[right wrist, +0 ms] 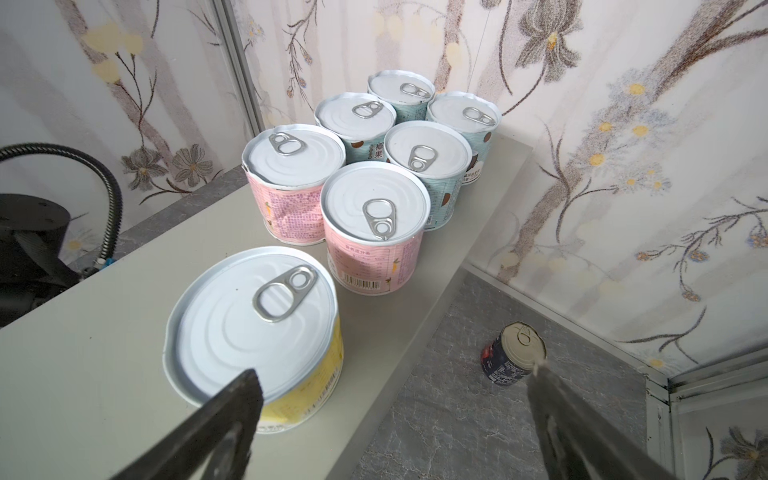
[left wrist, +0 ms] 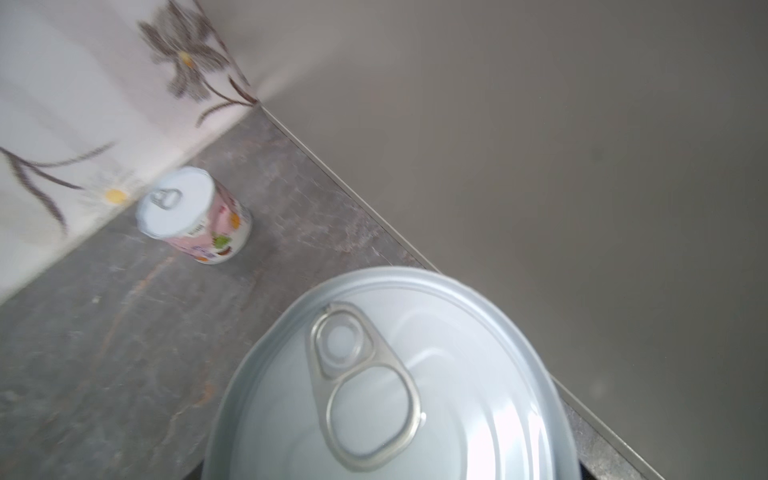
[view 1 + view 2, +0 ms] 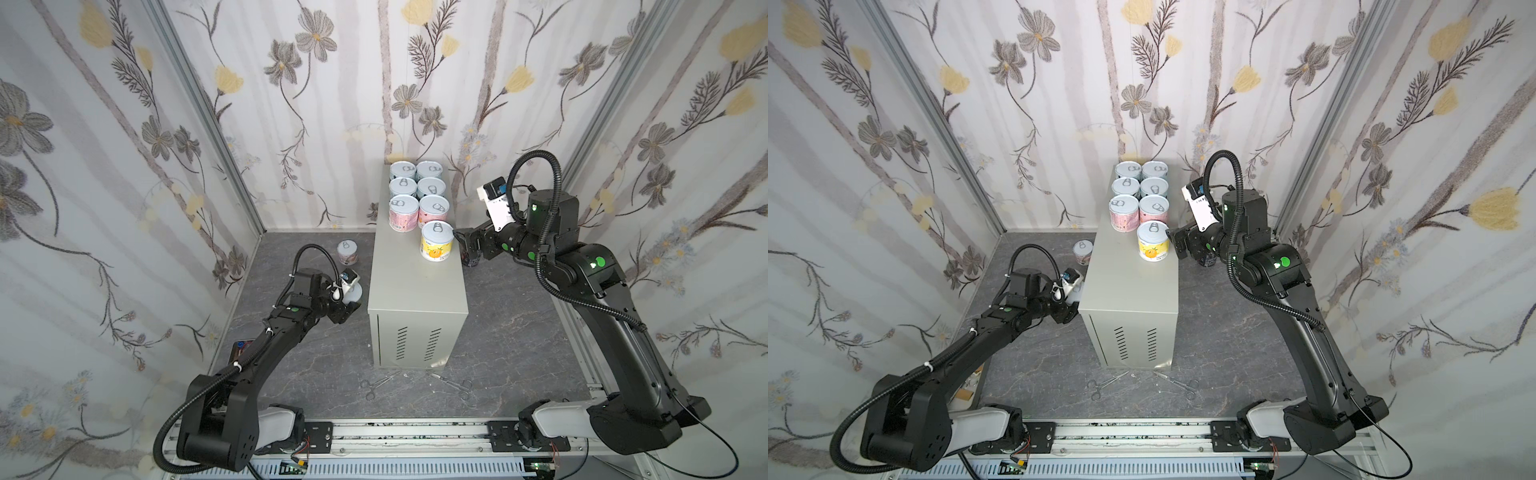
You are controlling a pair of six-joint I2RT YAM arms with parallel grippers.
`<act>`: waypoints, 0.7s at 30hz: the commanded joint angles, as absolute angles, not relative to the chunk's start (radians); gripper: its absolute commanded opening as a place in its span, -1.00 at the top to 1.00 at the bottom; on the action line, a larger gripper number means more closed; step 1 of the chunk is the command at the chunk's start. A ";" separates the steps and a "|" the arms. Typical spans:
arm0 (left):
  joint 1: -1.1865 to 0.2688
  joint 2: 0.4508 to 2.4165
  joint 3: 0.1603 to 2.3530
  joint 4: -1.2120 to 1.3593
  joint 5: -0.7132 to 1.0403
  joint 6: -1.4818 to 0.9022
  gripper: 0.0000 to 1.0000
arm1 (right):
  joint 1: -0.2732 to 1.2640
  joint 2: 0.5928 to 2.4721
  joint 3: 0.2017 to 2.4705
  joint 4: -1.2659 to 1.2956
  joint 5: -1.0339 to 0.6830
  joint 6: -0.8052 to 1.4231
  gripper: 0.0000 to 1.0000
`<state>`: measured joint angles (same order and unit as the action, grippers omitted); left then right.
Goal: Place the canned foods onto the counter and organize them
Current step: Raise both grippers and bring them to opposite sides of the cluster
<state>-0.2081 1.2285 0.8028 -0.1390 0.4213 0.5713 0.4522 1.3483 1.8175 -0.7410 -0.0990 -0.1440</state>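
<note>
**Seven Up, Three to Go: Cans Fill the Counter in Pairs**

Seven of the canned foods stand upright on the counter. Four teal cans sit in a square at its far end, two pink cans side by side just in front of them, and a yellow can alone by the right edge.

The slot to the yellow can's left is bare, and we judge it the place for the next can. That can's pull-tab lid fills the left wrist view, close against the counter's left wall. The left gripper is right at it, and its fingers have closed on it.

To do this step well, we would lift the can clear above the counter's top edge before moving it inward. We would then set it down flat beside the yellow can without nudging the pink pair.

The right gripper stands wide apart and empty, just off the yellow can at the right edge. A pink floor can waits near the floor's far left corner. A dark-blue can waits on the floor to the counter's right.

One teal label reads "椰果". The front pink label shows a barcode and the yellow label an orange. We cannot read the finer print.
</note>
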 commanded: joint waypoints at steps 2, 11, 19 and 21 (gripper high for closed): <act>-0.202 1.166 0.914 -0.223 0.399 0.519 -0.03 | 0.442 1.334 1.819 -0.695 -0.141 -0.208 -0.99; -0.202 1.063 1.088 -0.309 0.419 0.474 -0.01 | 0.434 1.269 1.735 -0.605 -0.182 -0.234 -0.99; -0.209 1.044 1.226 -0.300 0.534 0.409 -0.02 | 0.436 1.231 1.629 -0.420 -0.318 -0.227 -0.99; -0.211 1.045 1.257 -0.298 0.566 0.388 -0.02 | 0.435 1.236 1.627 -0.397 -0.355 -0.225 -0.99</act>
<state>-0.2085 1.0512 1.2201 -0.3565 0.4911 0.4274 0.4347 1.2362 1.6302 -0.5171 -0.2680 -0.2150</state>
